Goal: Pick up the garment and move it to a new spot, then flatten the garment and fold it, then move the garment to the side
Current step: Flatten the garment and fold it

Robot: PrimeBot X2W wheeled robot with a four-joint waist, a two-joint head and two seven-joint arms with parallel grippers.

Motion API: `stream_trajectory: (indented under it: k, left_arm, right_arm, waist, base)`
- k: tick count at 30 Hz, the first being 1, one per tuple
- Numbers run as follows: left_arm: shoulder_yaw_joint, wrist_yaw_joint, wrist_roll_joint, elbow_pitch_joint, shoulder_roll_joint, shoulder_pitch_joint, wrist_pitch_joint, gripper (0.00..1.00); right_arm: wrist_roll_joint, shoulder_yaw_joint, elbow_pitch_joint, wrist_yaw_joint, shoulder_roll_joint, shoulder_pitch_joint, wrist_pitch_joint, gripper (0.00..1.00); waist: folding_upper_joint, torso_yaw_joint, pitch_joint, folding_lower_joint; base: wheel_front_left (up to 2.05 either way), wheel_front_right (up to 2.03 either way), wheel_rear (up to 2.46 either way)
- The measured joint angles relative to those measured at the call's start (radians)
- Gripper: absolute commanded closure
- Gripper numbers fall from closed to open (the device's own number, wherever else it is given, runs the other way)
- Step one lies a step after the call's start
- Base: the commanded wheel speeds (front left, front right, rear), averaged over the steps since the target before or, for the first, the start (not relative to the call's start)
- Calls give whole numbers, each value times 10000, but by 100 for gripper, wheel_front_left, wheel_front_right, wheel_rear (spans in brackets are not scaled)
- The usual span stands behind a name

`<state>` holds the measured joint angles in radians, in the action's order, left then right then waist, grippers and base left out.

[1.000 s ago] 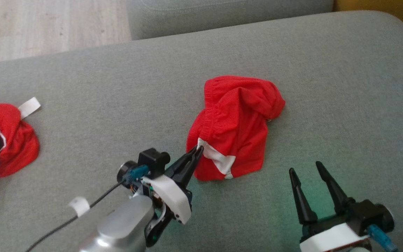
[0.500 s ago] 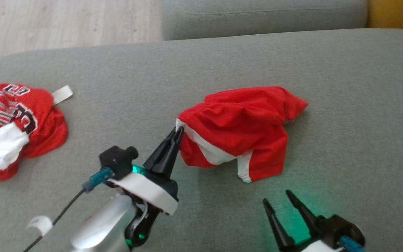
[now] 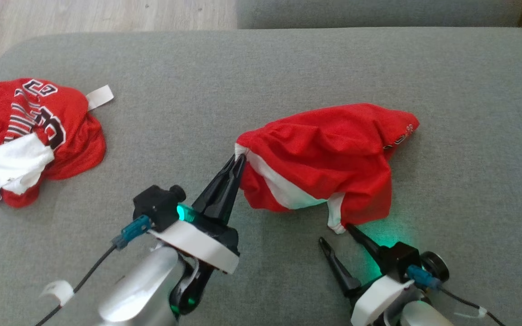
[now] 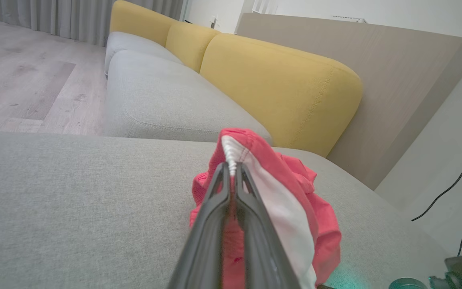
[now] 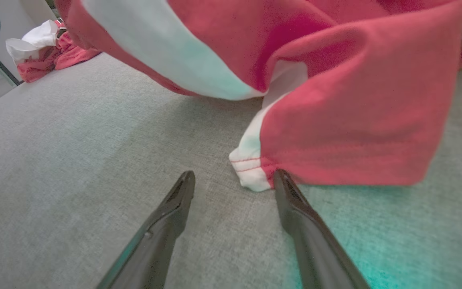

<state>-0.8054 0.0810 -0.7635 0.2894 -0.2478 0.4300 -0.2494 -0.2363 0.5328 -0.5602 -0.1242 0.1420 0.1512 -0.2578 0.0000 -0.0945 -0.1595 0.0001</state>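
Sofa cushion (image 3: 288, 59): two red items, garment (image 3: 333, 145) pinched by left tool (image 3: 239, 158), jersey (image 3: 75, 131) apart.

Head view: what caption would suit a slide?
Left jaws pinch the red garment by its white-trimmed edge on a grey sofa; open right jaws at its lower corner.

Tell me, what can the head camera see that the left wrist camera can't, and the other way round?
Head view, not left wrist view: a crumpled red jersey with black-and-white lettering, lying at the left end of the grey sofa seat.
Left wrist view, not head view: most of the yellow back cushions, grey curtains and black cables by the wall.
Both: the left gripper shut on the white-striped edge of the red shorts, the grey seat, and the wooden floor.
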Motion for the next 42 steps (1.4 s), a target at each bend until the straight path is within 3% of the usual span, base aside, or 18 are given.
stream_trajectory:
  k: [5, 6, 7, 8, 13, 17, 24, 29, 33, 37, 42]
  left_arm:
    - [92, 84, 267, 119, 163, 278, -2, 100]
    - [105, 88, 297, 153, 176, 320, -2, 100]
    - [134, 125, 347, 180, 186, 349, -2, 100]
    - [150, 163, 359, 213, 188, 368, -2, 100]
    - [322, 219, 479, 305, 188, 366, -2, 100]
    - [635, 249, 1037, 267, 146, 358, -2, 100]
    - [1820, 336, 1099, -73, 73, 60, -29, 100]
    - [2242, 351, 474, -134, -2, -55, 19, 100]
    - [2249, 428, 165, -255, 10, 428, 389, 100]
    - [2140, 439, -52, -159, 267, 2324, 807, 100]
    - [1269, 502, 86, 819, 671, 5267, 570, 100]
  right_arm:
    - [6, 10, -470, 0, -25, 426, -21, 0]
    - [10, 12, -573, 0, -42, 526, -33, 9]
    - [63, 21, -688, 0, -63, 626, -44, 51]
    - [121, 38, -777, 0, -65, 713, -65, 100]
    - [353, -151, -1016, 0, -29, 965, -58, 100]
    - [802, -986, 52, 0, 121, 625, 0, 100]
    - [1962, -3112, 3097, 0, 1427, -474, 0, 100]
    - [2178, -3935, 4640, 0, 2456, -588, 0, 100]
    - [2067, -4186, 5133, 0, 3076, -374, 165, 100]
    - [1452, -4326, 5250, 0, 3835, 1073, 476, 100]
    - [796, -3590, 4075, 0, 4673, 4331, 366, 100]
  waist:
    - [0, -114, -157, 0]
    - [0, -127, -180, 0]
    - [0, -138, -200, 0]
    - [0, -150, -215, 0]
    - [0, -131, -161, 0]
    - [0, -14, 99, 0]
    - [0, 492, 846, -2]
    - [0, 1027, 1383, -4]
    - [0, 1305, 1510, -4]
    - [0, 1430, 1182, -2]
    - [0, 1506, 328, 1]
  base:
    - [0, 0, 0]
    - [0, 0, 0]
    - [0, 0, 0]
    - [0, 0, 0]
    - [0, 0, 0]
    - [0, 0, 0]
    - [0, 0, 0]
    - [0, 0, 0]
    - [0, 0, 0]
    - [0, 0, 0]
    - [0, 0, 0]
